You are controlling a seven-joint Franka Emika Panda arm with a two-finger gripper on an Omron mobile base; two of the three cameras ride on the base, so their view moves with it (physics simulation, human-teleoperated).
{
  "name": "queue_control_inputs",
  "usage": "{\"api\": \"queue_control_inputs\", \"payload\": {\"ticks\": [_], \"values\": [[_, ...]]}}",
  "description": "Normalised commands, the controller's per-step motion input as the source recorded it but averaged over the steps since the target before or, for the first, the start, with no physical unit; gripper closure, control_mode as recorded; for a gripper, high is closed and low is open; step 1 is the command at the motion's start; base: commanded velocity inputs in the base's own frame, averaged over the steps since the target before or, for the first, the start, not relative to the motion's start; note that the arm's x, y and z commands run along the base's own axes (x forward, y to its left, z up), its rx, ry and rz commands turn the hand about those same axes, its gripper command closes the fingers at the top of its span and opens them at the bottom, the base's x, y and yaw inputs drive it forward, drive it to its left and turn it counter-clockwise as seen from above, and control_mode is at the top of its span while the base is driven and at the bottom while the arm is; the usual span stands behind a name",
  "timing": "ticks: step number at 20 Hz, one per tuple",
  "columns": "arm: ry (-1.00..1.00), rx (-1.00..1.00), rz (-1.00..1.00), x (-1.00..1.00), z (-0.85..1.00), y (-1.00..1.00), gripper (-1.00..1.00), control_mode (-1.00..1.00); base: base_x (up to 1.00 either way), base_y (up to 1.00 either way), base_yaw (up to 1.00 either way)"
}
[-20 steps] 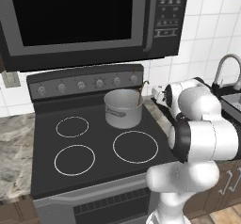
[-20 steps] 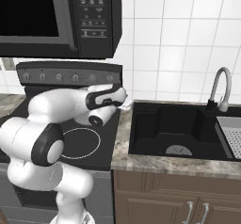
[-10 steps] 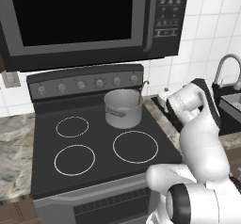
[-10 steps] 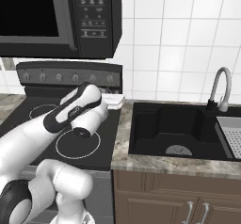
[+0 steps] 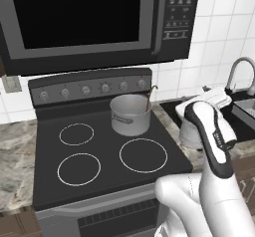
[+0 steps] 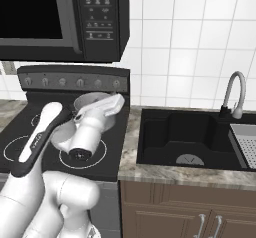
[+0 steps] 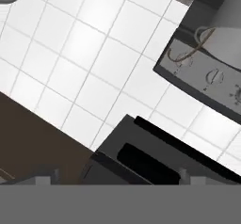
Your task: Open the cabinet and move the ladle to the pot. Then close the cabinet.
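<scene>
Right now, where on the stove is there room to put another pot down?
Three burner rings are bare: the front right, front left and back left. The back right is crowded: the grey pot sits there with the ladle in it, just below the stove's knob panel.

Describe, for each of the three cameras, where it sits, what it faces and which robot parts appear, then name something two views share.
Left base view: behind the arm's left, facing the stove; white arm lower right.
Right base view: behind its right, facing stove and sink; arm lower left.
Hand view: on the rolled hand, facing wall tiles and microwave; fingers at bottom.
Shared: the pot holding the ladle.
</scene>
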Motion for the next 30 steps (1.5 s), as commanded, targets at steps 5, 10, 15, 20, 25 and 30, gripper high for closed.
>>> {"api": "queue_control_inputs", "payload": {"ticks": [5,10,15,20,25,30], "values": [[0.00,-0.37,0.13,-0.92,0.72,-0.22,-1.00,-1.00,0.00,0.00,0.00],[0.00,-0.37,0.13,-0.77,0.81,-0.15,-1.00,-1.00,0.00,0.00,0.00],[0.00,-0.44,0.15,-0.55,0.80,-0.09,-1.00,-1.00,0.00,0.00,0.00],[0.00,-0.55,0.19,-0.54,0.47,0.00,-1.00,-1.00,0.00,0.00,0.00],[-0.05,-0.73,0.19,-0.42,0.04,0.16,-1.00,-1.00,0.00,0.00,0.00],[-0.20,-0.91,0.09,-0.10,-0.34,0.48,-1.00,-1.00,0.00,0.00,0.00]]}}
